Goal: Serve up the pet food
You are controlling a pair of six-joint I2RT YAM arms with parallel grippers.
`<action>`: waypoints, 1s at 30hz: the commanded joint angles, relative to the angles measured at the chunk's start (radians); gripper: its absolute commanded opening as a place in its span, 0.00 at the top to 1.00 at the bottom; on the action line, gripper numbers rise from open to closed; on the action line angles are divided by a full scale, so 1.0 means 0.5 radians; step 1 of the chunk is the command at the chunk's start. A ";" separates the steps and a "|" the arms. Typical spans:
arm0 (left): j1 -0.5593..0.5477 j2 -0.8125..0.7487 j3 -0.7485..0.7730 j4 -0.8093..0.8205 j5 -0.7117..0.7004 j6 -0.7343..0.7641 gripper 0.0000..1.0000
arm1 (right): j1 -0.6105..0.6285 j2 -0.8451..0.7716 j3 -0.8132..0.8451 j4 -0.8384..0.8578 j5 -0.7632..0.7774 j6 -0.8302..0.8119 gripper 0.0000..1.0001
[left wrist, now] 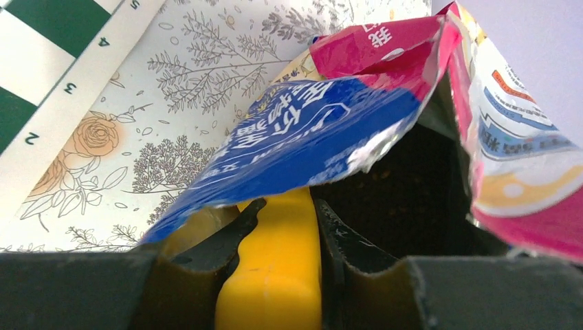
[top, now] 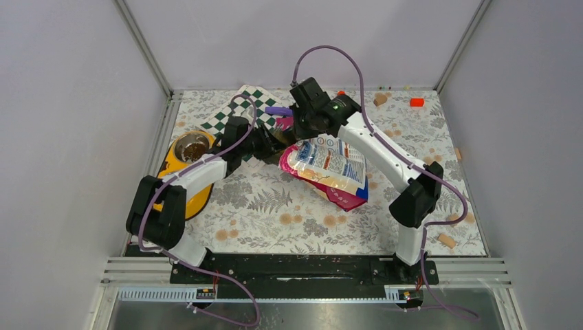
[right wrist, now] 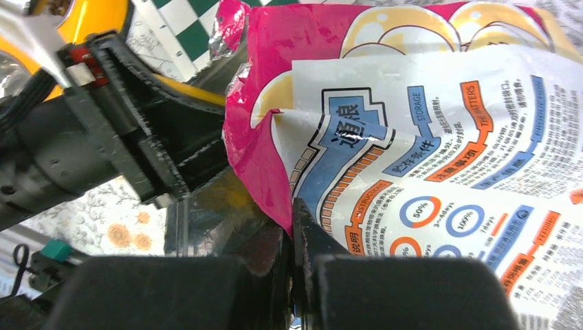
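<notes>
1. My right gripper [right wrist: 292, 223] is clamped shut on the rim of the bag [top: 333, 168], which lies mid-table. That glossy film could slide free, and the mouth would drop onto the scoop.
2. My left gripper [left wrist: 289, 210] is closed on the handle of the yellow scoop [left wrist: 271, 275], whose front is hidden under the blue flap. The pet food [left wrist: 405, 196] is the dark mass inside the bag; I can't tell whether any is loaded.
3. Pulling out at a tilt could scatter pellets across the table [top: 275, 220].
4. Both wrists crowd the bag's mouth, so a hasty withdrawal risks a knock.
5. The bowl [top: 192, 146] sits close beside my left arm, so the carry is cramped.
</notes>
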 commanded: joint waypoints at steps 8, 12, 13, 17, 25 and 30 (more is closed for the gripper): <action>0.097 -0.289 -0.045 0.026 -0.299 0.055 1.00 | 0.006 -0.111 0.117 -0.349 0.313 -0.104 1.00; 0.094 -0.216 -0.043 0.087 -0.250 -0.011 1.00 | 0.004 -0.144 0.050 -0.288 0.286 -0.105 1.00; 0.092 -0.192 -0.046 0.098 -0.246 -0.024 1.00 | 0.004 -0.147 0.041 -0.282 0.283 -0.107 1.00; 0.052 -0.074 -0.035 0.161 -0.202 0.048 1.00 | 0.004 -0.144 0.023 -0.280 0.257 -0.078 1.00; -0.068 0.216 0.137 0.255 0.094 -0.026 1.00 | 0.005 -0.204 -0.237 -0.145 0.139 0.051 1.00; -0.036 0.202 0.059 0.651 0.347 -0.362 1.00 | -0.019 -0.228 -0.222 -0.141 0.131 0.071 1.00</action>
